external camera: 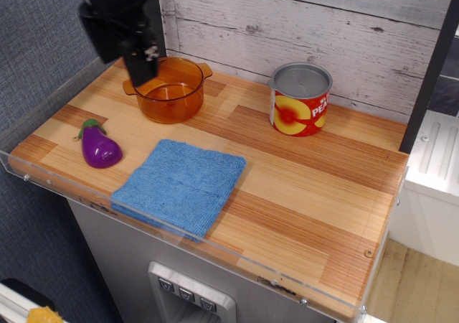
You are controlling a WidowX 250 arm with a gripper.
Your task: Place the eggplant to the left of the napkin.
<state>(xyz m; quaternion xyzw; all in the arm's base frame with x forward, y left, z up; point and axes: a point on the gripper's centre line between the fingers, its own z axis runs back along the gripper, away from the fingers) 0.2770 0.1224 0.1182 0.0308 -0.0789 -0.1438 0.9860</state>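
Observation:
The purple eggplant [100,148] with its green stem cap lies on the wooden counter, just left of the light-blue napkin [180,184], apart from it. The napkin lies flat near the front edge. My black gripper [141,68] hangs high at the back left, over the left rim of the orange pot, well above and behind the eggplant. It holds nothing. I see it edge-on, so the gap between its fingers does not show.
An orange transparent pot [169,90] stands at the back left. A red can [299,100] stands at the back middle by the plank wall. A clear acrylic rim [43,181] runs along the counter's front and right edges.

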